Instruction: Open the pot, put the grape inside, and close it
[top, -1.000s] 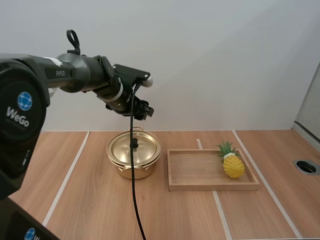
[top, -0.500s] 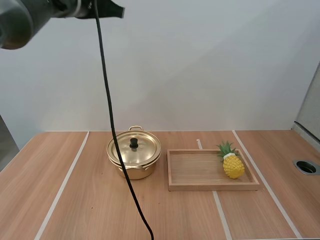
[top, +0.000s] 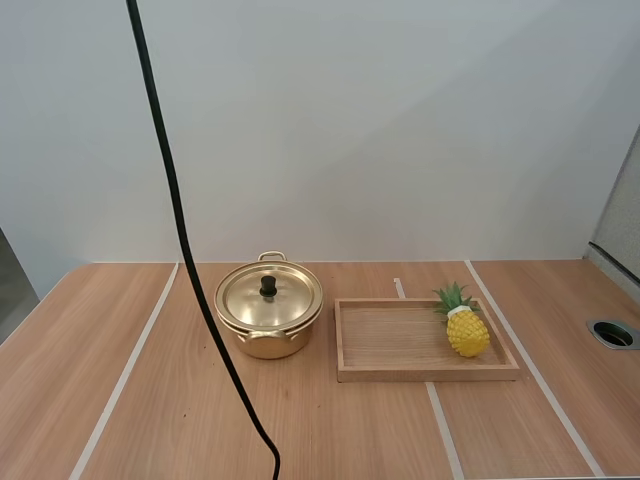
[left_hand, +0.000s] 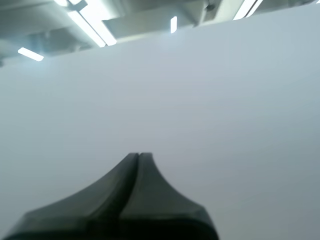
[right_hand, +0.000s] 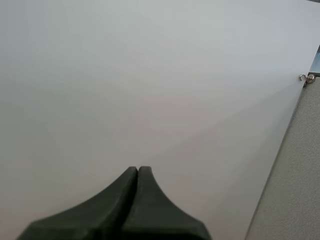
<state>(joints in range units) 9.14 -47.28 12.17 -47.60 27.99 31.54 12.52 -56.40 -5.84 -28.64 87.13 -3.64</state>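
The left hand is seen with its fingers pressed together into one dark wedge, nothing pinched between them. It is pointed at a plain pale wall. The right hand is likewise closed up, fingers lying flat against each other with nothing held, and is faced at the same kind of pale wall.

In the high view a gold pot is stood on the wooden tabletop, a little toward 9 o'clock from the middle. The lid is seated flat on the pot, so the pot is closed. A black knob stands upright at the lid's centre. Small handles are seen at the pot's 12 and 6 o'clock.

A wooden tray is laid just beside the pot at its 3 o'clock, with a thin gap showing between them. The only fruit seen is a yellow pineapple with a green crown. It is placed inside the tray at the 3 o'clock end, crown turned toward 11 o'clock, well apart from the pot.

Pale tape lines are run across the tabletop from 6 toward 12 o'clock, one of them at the pot's 9 o'clock. A round hole is set near the tabletop's 3 o'clock edge.
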